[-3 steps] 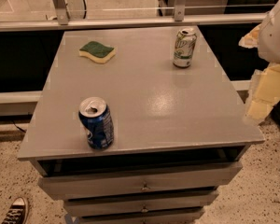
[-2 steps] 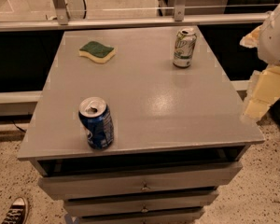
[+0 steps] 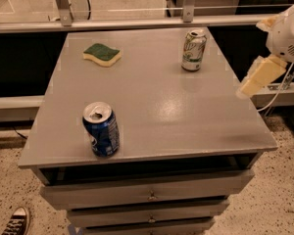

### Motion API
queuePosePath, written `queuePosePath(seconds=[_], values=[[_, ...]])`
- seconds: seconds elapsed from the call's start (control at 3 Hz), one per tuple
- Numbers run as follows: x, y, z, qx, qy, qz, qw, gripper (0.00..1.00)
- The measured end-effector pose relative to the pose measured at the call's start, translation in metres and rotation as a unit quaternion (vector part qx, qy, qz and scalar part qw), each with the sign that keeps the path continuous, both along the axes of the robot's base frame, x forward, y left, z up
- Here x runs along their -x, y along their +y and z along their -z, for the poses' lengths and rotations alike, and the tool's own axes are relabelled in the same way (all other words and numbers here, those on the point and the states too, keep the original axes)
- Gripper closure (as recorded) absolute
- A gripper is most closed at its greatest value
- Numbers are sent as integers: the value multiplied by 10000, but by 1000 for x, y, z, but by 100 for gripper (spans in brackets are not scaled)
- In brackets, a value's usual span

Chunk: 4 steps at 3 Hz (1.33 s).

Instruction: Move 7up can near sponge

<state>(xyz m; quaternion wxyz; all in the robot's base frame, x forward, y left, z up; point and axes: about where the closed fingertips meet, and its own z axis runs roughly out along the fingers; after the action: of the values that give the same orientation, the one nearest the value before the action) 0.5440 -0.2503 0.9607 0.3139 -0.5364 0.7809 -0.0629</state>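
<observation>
Only the gripper had moved at 3 o'clock, off the table, probably to approach; wide or narrow, I could not tell. The can stood at 1 o'clock, sponge at 11.

A pale silver-white 7up can with green markings stands upright at the far right of the grey square tabletop, well apart from the green-topped yellow sponge at far left. A dark blue soda can stands near the front edge. The cream-coloured gripper hangs beyond the table's right side.
</observation>
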Motion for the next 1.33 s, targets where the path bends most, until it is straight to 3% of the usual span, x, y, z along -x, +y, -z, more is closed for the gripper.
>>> queuePosePath(seconds=[0.33,0.67,1.33], values=[[-51,0,7,-525,-438,-51,9976,0],[-101,0,21,-1277,-755,-69,9889,0],[-178,33,67,-2829,-671,-289,9564,0]])
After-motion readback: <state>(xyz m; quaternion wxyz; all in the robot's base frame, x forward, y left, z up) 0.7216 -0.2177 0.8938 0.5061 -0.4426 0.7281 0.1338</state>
